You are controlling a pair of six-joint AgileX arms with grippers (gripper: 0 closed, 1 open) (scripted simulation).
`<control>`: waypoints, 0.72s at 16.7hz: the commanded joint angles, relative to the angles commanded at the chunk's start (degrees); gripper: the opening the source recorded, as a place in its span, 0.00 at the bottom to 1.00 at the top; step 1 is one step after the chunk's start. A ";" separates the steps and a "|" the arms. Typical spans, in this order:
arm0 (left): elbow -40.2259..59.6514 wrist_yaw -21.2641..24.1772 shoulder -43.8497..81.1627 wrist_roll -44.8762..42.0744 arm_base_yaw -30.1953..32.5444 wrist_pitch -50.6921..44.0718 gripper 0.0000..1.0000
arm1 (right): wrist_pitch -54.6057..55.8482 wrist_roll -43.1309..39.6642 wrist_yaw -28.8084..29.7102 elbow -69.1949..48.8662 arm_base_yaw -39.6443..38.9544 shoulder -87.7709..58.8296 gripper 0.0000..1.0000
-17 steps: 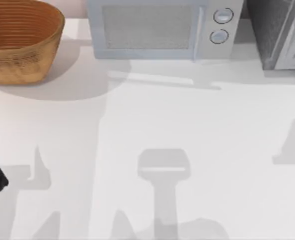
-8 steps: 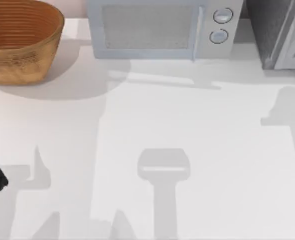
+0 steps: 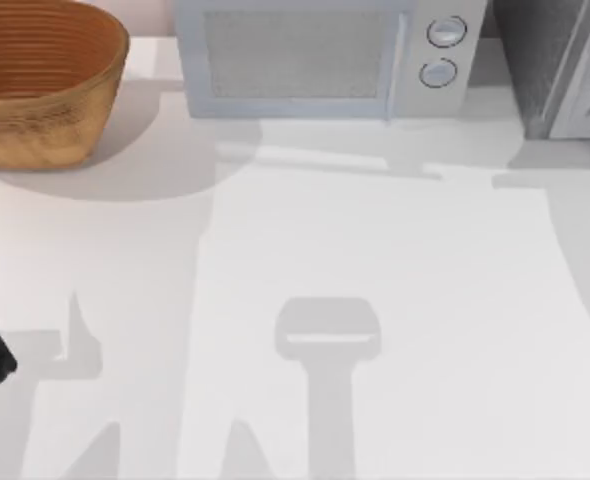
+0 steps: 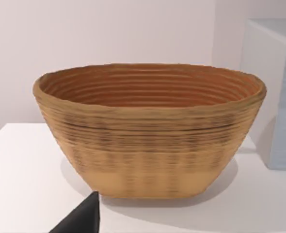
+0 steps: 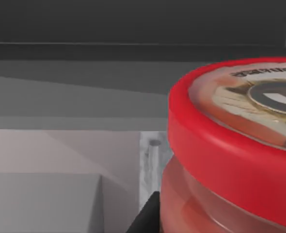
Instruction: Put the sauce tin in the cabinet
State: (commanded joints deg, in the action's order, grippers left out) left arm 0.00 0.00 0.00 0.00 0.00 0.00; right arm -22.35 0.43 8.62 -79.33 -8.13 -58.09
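top view: basket (image 3: 45, 85) beside microwave (image 3: 320, 60)

The sauce tin (image 5: 230, 160) sits very close to the camera, its thick red rim curving across the frame and its top showing pale yellowish print with a dark ring and some small lettering. Just beside the tin's lower edge a dark finger (image 5: 145, 218) of the right gripper pokes up, touching or almost touching the red side. Behind the tin lies the cabinet (image 5: 85, 63), with a dark upper band, flat grey surfaces stepping down below it, and a lighter speckled upright strip near the tin.
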 joint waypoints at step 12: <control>0.00 0.00 0.00 0.00 0.00 0.00 1.00 | -7.25 0.58 2.82 -27.53 -2.88 -19.40 0.00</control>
State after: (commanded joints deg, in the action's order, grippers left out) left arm 0.00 0.00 0.00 0.00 0.00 0.00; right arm -29.60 1.02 11.44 -106.86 -11.01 -77.49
